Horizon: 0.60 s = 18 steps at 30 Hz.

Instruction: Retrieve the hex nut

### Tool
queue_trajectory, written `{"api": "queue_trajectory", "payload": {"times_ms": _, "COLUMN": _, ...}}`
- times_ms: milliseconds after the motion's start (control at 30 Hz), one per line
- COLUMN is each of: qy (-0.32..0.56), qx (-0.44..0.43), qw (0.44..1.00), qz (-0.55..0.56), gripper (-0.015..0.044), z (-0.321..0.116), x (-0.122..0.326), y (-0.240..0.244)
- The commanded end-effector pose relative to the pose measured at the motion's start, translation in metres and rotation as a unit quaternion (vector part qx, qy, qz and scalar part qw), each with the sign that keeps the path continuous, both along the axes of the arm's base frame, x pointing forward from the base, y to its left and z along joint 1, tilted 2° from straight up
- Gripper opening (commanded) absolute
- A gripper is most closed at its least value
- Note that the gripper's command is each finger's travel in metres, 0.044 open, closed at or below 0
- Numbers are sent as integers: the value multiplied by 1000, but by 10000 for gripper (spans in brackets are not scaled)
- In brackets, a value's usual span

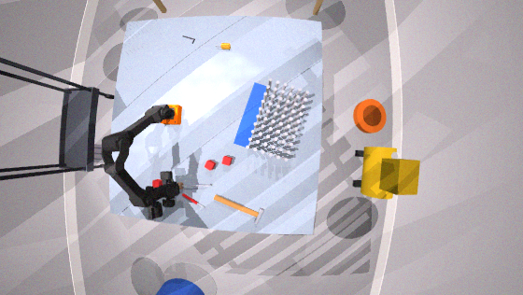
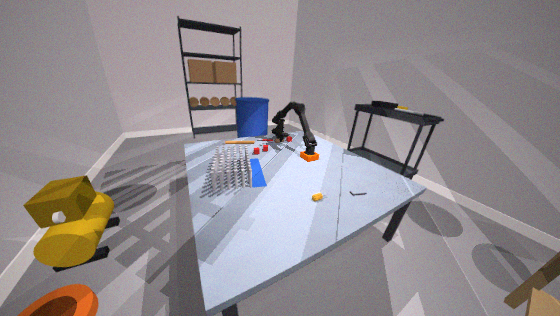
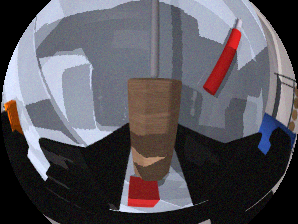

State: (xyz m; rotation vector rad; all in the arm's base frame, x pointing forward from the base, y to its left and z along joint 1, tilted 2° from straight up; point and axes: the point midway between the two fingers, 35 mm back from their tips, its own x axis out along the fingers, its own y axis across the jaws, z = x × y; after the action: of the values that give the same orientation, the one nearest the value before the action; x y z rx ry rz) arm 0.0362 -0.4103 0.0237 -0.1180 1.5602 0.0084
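Brown wood, the handle (image 1: 180,186) (image 2: 277,141) (image 3: 154,107) of a thin rod, is clamped between the tool's (image 1: 175,188) (image 2: 281,138) (image 3: 153,126) fingers. The hex nut cannot be made out among the metal spacers (image 1: 280,119) (image 2: 231,167) beside the blue strip (image 1: 249,114) (image 2: 258,172) on the tabletop (image 1: 159,65) (image 2: 270,225).

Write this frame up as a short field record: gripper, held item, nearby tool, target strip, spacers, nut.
gripper: black parallel jaws, closed against both sides of the handle
held item: brown wooden-handled tool with thin metal shaft
nearby tool: red-handled metal-tipped tool, lying beside the held one
target strip: flat blue tape, along one side of the spacers
spacers: dense block of upright metal posts
nut: cannot be made out
task status: tool outside the spacer field
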Motion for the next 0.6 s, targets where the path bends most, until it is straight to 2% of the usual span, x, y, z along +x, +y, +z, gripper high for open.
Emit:
{"api": "queue_trajectory", "payload": {"times_ms": 0, "qy": 2, "qx": 1, "qw": 1000, "qz": 0, "gripper": 147, "z": -1, "x": 0, "y": 1}}
{"api": "queue_trajectory", "payload": {"times_ms": 200, "qy": 1, "qx": 0, "qw": 1000, "qz": 0, "gripper": 0, "z": 33, "x": 0, "y": 1}}
{"api": "queue_trajectory", "payload": {"times_ms": 333, "qy": 0, "qx": 0, "qw": 1000, "qz": 0, "gripper": 0, "z": 59, "x": 0, "y": 4}}
{"api": "queue_trajectory", "payload": {"times_ms": 567, "qy": -3, "qx": 0, "qw": 999, "qz": -44, "gripper": 0, "z": 60, "x": 0, "y": 4}}
